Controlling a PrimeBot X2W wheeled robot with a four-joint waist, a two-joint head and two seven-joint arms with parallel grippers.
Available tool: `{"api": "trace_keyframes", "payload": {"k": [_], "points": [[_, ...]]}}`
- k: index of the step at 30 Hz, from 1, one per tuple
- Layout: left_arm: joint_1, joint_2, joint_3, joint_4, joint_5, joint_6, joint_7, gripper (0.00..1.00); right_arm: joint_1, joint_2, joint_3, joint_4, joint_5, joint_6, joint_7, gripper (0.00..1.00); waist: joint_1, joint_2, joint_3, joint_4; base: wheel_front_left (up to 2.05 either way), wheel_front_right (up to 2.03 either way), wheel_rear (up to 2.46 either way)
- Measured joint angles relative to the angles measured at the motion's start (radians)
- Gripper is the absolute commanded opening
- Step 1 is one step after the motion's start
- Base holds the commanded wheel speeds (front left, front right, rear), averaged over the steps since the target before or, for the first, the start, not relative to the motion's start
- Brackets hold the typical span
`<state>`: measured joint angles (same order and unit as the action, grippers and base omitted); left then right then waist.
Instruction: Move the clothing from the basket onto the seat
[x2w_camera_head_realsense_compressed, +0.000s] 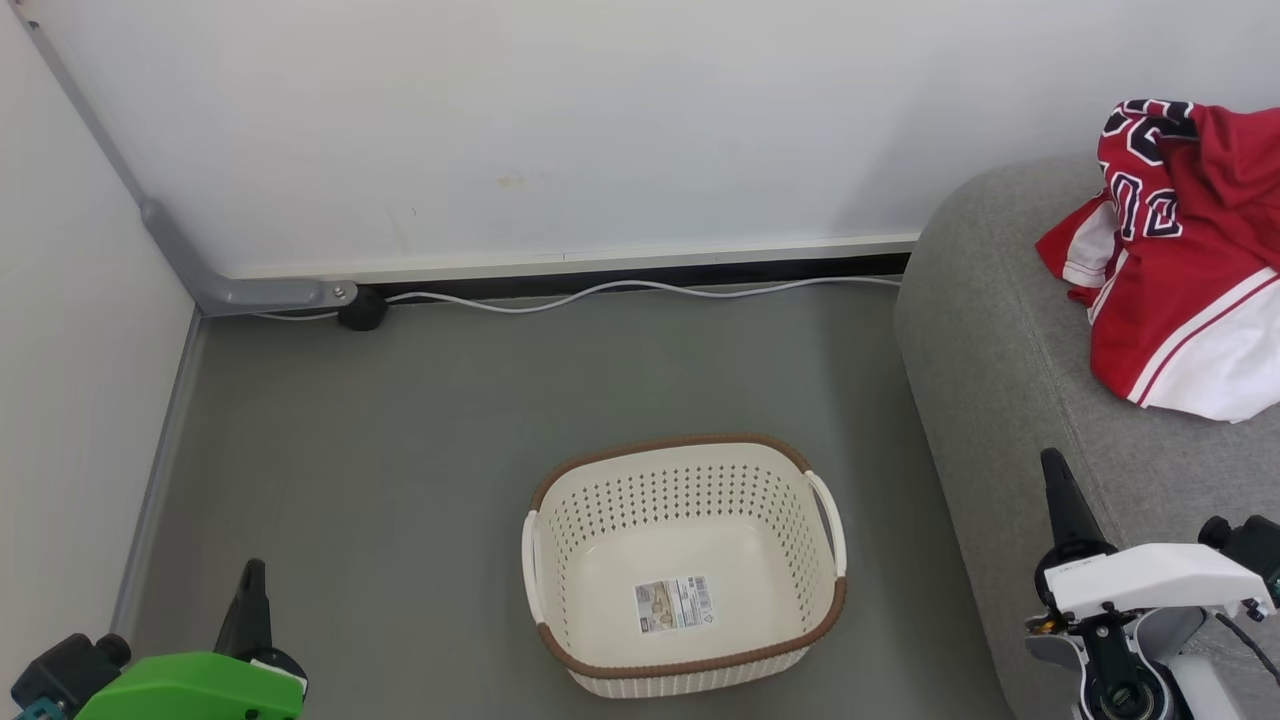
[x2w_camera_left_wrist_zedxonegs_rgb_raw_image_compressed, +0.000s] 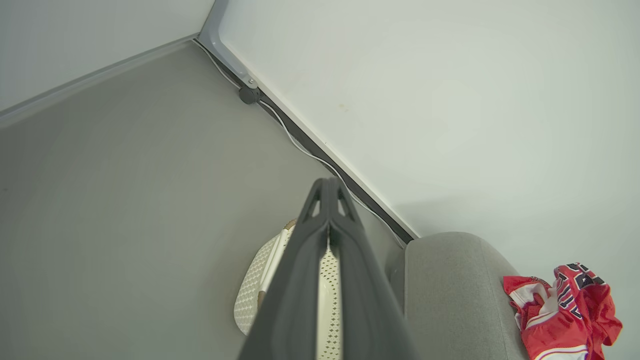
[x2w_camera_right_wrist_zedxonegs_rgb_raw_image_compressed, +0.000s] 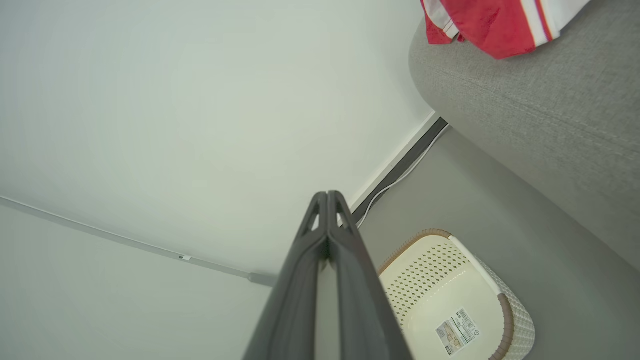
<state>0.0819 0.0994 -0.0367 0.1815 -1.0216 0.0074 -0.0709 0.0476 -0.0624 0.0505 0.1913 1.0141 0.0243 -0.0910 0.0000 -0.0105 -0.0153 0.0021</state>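
The basket (x2w_camera_head_realsense_compressed: 680, 495) stands upright on the grey floor (x2w_camera_head_realsense_compressed: 400, 450), toward the floor's near edge in the head view. It is near the rounded side of the seat (x2w_camera_head_realsense_compressed: 1000, 380) but not touching it. Its interior holds no garment. A label sticker (x2w_camera_head_realsense_compressed: 675, 603) is visible on its bottom.

The clothing (x2w_camera_head_realsense_compressed: 1175, 270) lies on top of the seat, toward the seat's far end by the wall (x2w_camera_head_realsense_compressed: 560, 130). It is a crumpled heap of red fabric with white stripes and trim. Dark, white-edged figures show on an upper fold, but they cannot be read with certainty.

The left gripper (x2w_camera_head_realsense_compressed: 252, 572) sits at the lower left of the head view, above the floor and well apart from the basket. Its own wrist view shows the two dark fingers (x2w_camera_left_wrist_zedxonegs_rgb_raw_image_compressed: 300, 280) pressed together along their length with nothing between them.

The right gripper (x2w_camera_head_realsense_compressed: 1055, 475) sits at the lower right, over the near part of the seat and well apart from the clothing. Its fingers (x2w_camera_right_wrist_zedxonegs_rgb_raw_image_compressed: 360, 290) are likewise closed tip to tip and empty.

A white cable (x2w_camera_head_realsense_compressed: 620, 290) runs along the floor's far edge at the foot of the wall.
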Motion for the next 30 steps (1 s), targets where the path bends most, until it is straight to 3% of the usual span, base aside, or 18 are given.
{"api": "trace_keyframes", "payload": {"k": [30], "points": [[-0.079, -0.031, 0.060, 0.053, -0.344, -0.078, 0.099, 0.00, -0.056, -0.001, -0.081, 0.049, 0.366, 0.054, 0.096, 0.00, 0.0000, 0.0000, 0.011, -0.001, 0.00, 0.00, 0.00]]}}
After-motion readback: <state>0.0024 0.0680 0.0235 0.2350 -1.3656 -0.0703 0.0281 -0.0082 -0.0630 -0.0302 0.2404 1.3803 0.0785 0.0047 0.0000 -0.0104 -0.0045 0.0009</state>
